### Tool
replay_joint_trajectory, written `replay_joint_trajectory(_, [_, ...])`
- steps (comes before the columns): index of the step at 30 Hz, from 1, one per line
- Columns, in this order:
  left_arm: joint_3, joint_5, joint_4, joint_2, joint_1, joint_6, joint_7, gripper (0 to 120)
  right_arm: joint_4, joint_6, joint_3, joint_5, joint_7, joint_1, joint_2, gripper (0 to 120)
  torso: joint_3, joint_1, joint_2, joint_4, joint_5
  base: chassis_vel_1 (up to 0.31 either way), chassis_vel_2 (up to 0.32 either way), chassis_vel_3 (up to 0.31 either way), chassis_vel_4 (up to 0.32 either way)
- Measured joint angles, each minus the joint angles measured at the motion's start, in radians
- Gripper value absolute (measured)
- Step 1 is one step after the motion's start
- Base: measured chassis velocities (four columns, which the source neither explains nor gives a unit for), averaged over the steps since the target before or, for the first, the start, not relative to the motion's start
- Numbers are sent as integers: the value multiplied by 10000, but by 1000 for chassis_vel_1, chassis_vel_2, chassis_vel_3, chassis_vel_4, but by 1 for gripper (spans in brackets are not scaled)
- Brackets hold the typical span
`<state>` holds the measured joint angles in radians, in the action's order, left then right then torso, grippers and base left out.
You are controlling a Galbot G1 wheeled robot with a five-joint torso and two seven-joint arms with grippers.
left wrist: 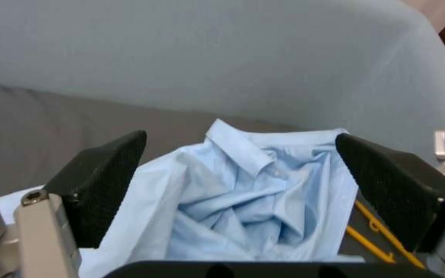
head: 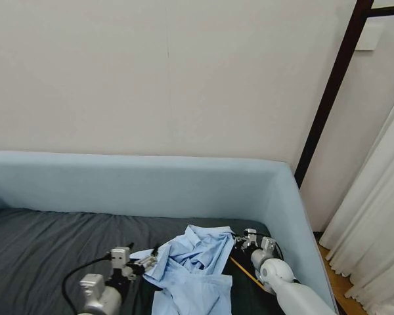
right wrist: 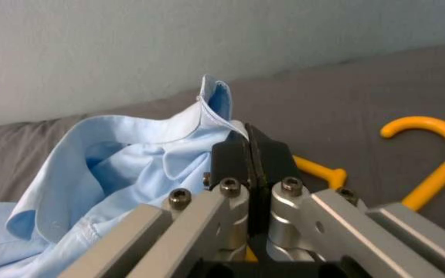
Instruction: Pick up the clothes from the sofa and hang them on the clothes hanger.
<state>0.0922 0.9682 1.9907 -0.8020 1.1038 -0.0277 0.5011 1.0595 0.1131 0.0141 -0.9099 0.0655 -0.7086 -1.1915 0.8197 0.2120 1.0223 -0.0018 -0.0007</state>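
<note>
Yellow hanger (right wrist: 423,123) lies partly hidden by blue shirt (right wrist: 114,168).

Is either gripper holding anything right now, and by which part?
The right gripper is shut on the blue shirt, pinching its edge beside the collar. The left gripper is open, holding nothing.

Shirt (head: 196,262) on sofa seat (head: 39,243) nr R end; hanger (right wrist: 423,123) just R.

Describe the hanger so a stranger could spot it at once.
Start at the pale blue sofa and go to its dark grey seat's right corner, where a crumpled light blue shirt lies. The hanger lies flat beside it, under the right gripper: the only yellow thing, with a curved hook.
</note>
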Motion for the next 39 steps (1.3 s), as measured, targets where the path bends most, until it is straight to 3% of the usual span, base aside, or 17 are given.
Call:
replay_joint_trajectory(3, [1091,235,-1030,-866,-1378,-269,635,95,322,23,-35,-108,-94,-171,173,0,1,0,0,3,2,0,0,0,0])
replay_joint_trajectory(4, [1091,235,-1030,-866,-1378,-269,635,95,322,23,-35,-108,-94,-171,173,0,1,0,0,3,2,0,0,0,0])
replay_joint_trajectory(8, [1997,906,-2469,-2348,-2500,-884,2005,94,730,79,-56,-259,-201,-367,365,0,1,0,-1,8,1,0,0,0,0])
replay_joint_trajectory(9, [1997,906,-2469,-2348,-2500,-884,2005,94,730,79,-56,-259,-201,-367,365,0,1,0,-1,8,1,0,0,0,0])
replay_joint_trajectory(16, [2655,1418,-3999,-4017,-3648,-1377,2628,93,954,142,-58,-405,-342,-473,461,0,0,0,0,3,2,0,0,0,0])
replay_joint_trajectory(24, [2710,1425,-5704,-5058,-4341,-1447,3202,93,1011,154,-122,-475,-398,-562,527,0,0,0,0,6,3,0,0,0,0])
replay_joint_trajectory(33, [2428,1016,-7794,-6490,-4734,-1294,2833,93,1201,184,-146,-644,-456,-567,611,0,0,0,0,5,2,0,0,0,0])
replay_joint_trajectory(39, [2240,878,-8468,-7023,-4893,-1178,2581,92,1202,188,-125,-664,-502,-478,577,0,0,0,0,4,1,0,0,0,0])
